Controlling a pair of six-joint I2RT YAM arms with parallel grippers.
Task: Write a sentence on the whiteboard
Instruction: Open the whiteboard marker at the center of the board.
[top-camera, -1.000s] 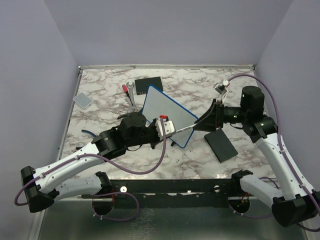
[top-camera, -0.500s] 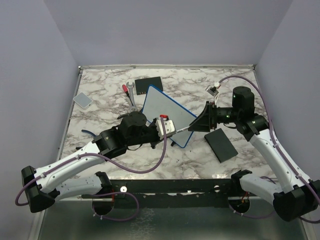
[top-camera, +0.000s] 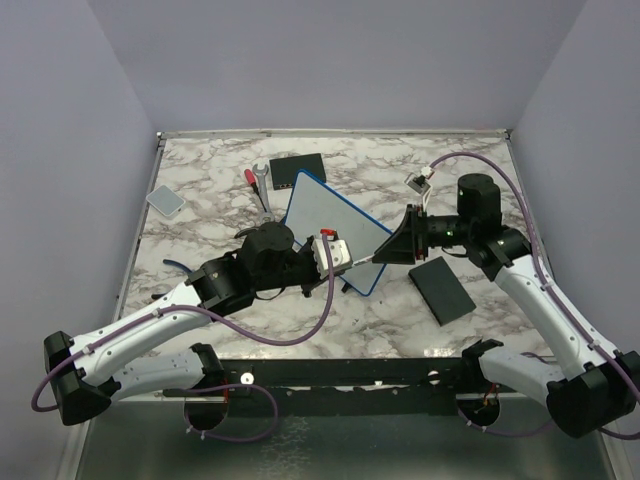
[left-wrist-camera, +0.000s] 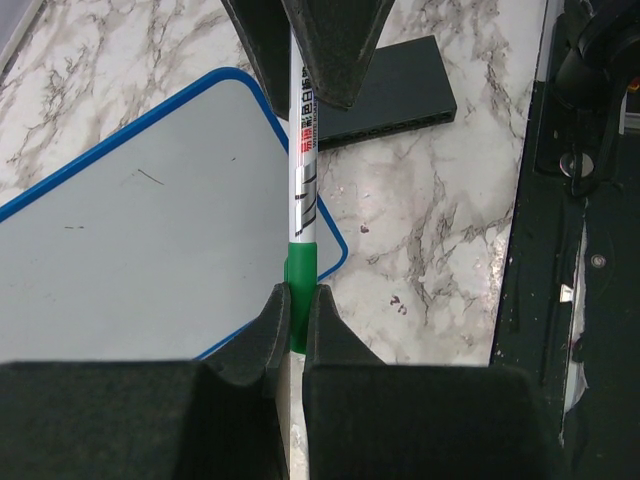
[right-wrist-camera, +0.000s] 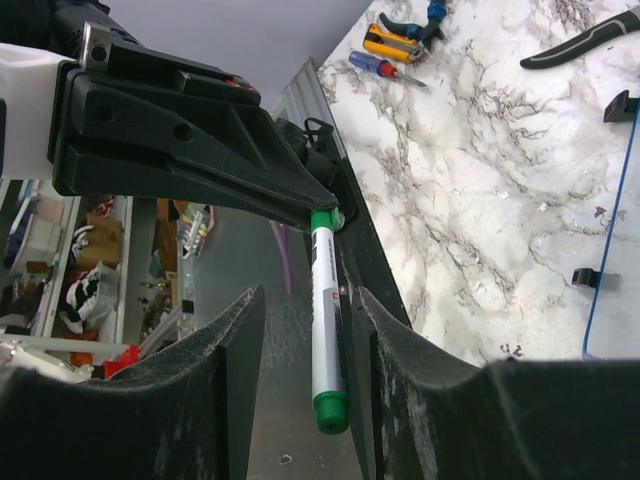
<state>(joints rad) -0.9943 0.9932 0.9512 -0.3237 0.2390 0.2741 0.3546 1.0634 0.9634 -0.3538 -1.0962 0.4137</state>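
Clamping the marker (left-wrist-camera: 303, 180) by its green end, the left gripper (left-wrist-camera: 297, 300) held it over the whiteboard (top-camera: 325, 210) lying mid-table, while the right gripper (right-wrist-camera: 310, 300) stood parted around its barrel, not gripping.

Small red and black print on the marker (left-wrist-camera: 303, 150), illegible; only faint stray marks on the whiteboard (left-wrist-camera: 150, 230).

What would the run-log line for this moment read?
left gripper: shut on green marker, at its green end | right gripper: open, straddling the marker barrel | whiteboard: unwritten
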